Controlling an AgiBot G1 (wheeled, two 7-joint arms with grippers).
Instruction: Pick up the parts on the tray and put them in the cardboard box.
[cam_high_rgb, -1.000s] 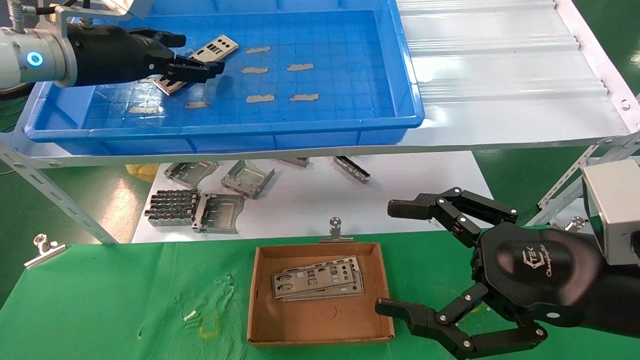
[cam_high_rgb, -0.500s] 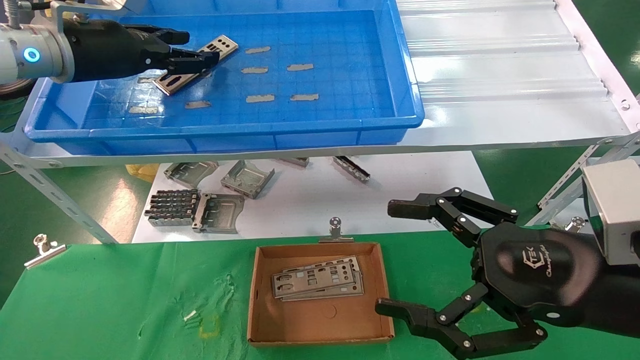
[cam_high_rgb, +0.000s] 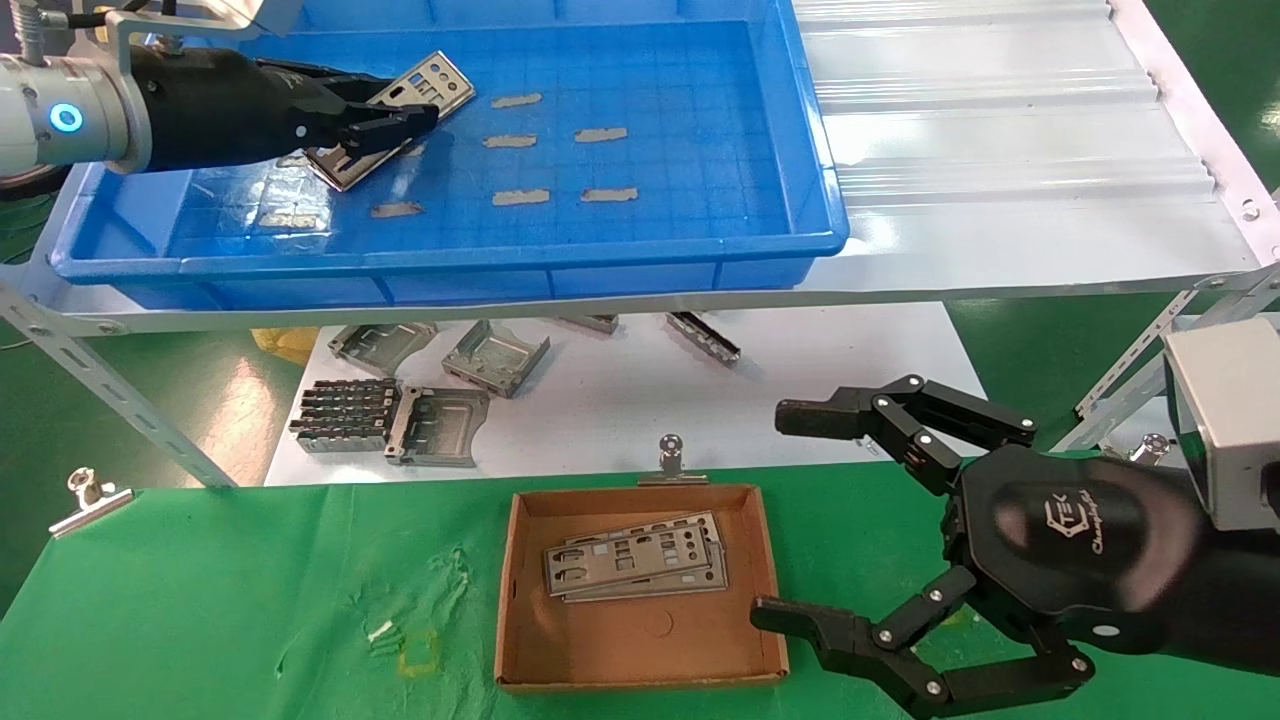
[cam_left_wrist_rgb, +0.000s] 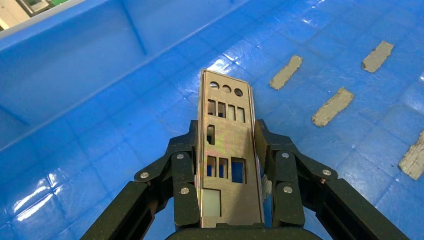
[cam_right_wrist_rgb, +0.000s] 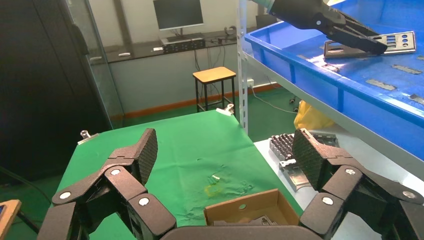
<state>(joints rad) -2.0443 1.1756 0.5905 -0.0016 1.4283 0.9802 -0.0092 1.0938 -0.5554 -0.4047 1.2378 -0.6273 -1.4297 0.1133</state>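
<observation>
— Where's the plate?
— Pinched between the left gripper's (cam_left_wrist_rgb: 231, 150) fingers, tilted above the tray (cam_high_rgb: 600, 255) floor.
— Right gripper (cam_high_rgb: 800, 520)?
— Spread wide beside the cardboard box (cam_high_rgb: 520, 640), holding nothing.

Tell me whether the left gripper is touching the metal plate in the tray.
Touching. The left wrist view shows the left gripper clamped on both long edges of the plate.

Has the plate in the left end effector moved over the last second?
Yes. The plate, clamped in the left end effector, has tilted up, its far end now nearer the tray's back wall, above the tape patches.
</observation>
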